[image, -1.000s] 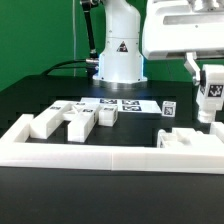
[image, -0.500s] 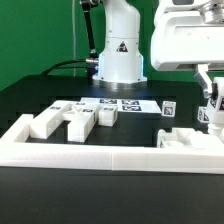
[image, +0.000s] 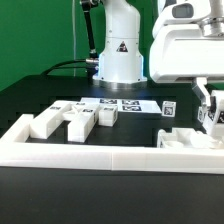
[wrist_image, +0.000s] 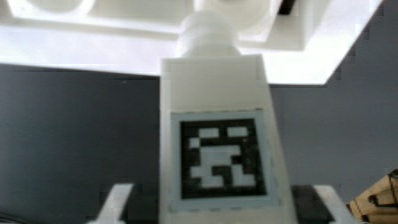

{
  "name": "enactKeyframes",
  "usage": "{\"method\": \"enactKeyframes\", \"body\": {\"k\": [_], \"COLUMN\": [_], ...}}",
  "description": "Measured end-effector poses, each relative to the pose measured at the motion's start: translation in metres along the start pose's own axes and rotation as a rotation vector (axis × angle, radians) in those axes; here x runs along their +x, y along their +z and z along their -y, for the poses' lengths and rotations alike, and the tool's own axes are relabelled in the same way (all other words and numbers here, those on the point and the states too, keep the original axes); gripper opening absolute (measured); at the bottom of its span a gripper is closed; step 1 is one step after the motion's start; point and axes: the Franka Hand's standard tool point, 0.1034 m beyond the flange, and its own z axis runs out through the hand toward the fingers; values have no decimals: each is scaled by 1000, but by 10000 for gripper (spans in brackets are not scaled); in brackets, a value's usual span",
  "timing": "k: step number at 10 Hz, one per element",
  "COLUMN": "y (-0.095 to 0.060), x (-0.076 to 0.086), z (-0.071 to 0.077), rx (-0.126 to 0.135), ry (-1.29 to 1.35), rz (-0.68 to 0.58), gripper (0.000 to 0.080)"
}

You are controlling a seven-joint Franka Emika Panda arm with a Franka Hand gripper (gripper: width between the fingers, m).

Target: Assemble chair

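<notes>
Looking across the exterior view, you see a black surface (image: 30,100) before a green backdrop (image: 40,30), with loose chair parts (image: 70,120) toward eight o'clock and the marker board (image: 125,104) near centre. At three o'clock your tool (image: 210,114) hangs above the seat plate (image: 185,141). Only the wrist view plainly shows the tagged leg (wrist_image: 215,140) clamped between its fingers (wrist_image: 118,203).

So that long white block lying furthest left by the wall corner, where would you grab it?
Probably at its middle, straight down from above. The long block lies flat on the black table, top open, and its two long sides look flat and parallel, good for squeezing across the narrow width. The neighbouring part lies close, so room there looks tight.
</notes>
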Motion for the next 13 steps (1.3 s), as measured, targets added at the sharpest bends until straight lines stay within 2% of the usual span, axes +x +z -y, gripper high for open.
{"method": "enactKeyframes", "body": {"k": [3, 6, 13], "y": [0, -8, -1], "x": [0, 4, -14], "z": [4, 8, 7], "rx": [3, 6, 5], "ry": [-6, -12, -13], "rz": [-2, -8, 21], "gripper": [291, 291, 291]}}
